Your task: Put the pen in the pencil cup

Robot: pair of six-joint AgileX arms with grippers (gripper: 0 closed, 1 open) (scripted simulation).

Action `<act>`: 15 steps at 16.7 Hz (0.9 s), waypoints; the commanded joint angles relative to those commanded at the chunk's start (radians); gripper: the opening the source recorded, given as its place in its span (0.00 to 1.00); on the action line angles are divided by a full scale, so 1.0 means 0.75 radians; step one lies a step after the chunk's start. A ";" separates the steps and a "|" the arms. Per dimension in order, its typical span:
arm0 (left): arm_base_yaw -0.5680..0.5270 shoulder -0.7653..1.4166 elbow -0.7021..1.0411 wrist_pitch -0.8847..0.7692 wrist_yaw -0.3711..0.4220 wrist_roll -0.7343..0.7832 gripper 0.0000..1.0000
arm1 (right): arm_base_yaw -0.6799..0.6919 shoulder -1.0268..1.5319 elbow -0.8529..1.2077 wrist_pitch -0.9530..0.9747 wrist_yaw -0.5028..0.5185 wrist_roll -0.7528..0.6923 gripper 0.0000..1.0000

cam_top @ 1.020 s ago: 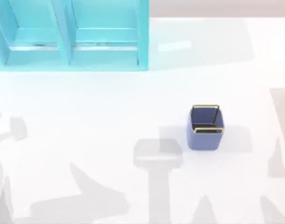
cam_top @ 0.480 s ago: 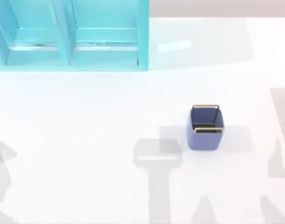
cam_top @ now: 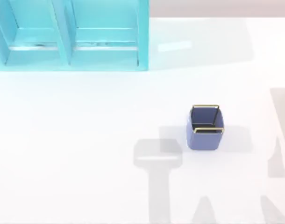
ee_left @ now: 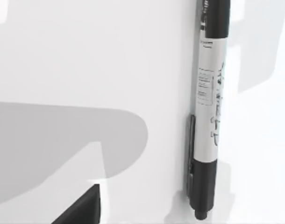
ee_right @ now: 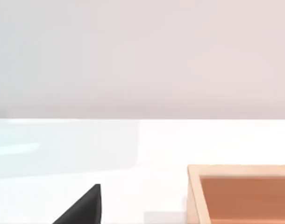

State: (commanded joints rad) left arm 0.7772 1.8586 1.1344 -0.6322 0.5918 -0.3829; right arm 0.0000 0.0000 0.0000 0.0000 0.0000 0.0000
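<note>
The pen (ee_left: 209, 102) lies flat on the white table in the left wrist view. It has a white printed barrel, black ends and a dark clip. A black part of my left gripper (ee_left: 81, 212) shows at that picture's edge, well apart from the pen and touching nothing. The pencil cup (cam_top: 205, 128), square and periwinkle blue with a thin gold rim, stands upright right of the table's middle in the top view. Its inside is dark. A black part of my right gripper (ee_right: 81, 207) hangs over bare table in the right wrist view.
A big turquoise shelf unit (cam_top: 70, 35) fills the table's back left. An open wooden box (ee_right: 240, 193) sits on the table in the right wrist view. Grey arm shadows lie along the front of the table.
The grey shadows at the table's front left have slid off the left edge of the top view. The cup has not moved.
</note>
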 joint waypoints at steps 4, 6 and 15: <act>-0.014 0.013 -0.006 0.024 -0.004 -0.011 1.00 | 0.000 0.000 0.000 0.000 0.000 0.000 1.00; -0.044 0.064 -0.011 0.098 -0.009 -0.048 1.00 | 0.000 0.000 0.000 0.000 0.000 0.000 1.00; -0.207 0.319 -0.058 0.502 -0.050 -0.231 1.00 | 0.000 0.000 0.000 0.000 0.000 0.000 1.00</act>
State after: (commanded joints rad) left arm 0.6222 2.0975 1.0905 -0.2557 0.5540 -0.5558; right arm 0.0000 0.0000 0.0000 0.0000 0.0000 0.0000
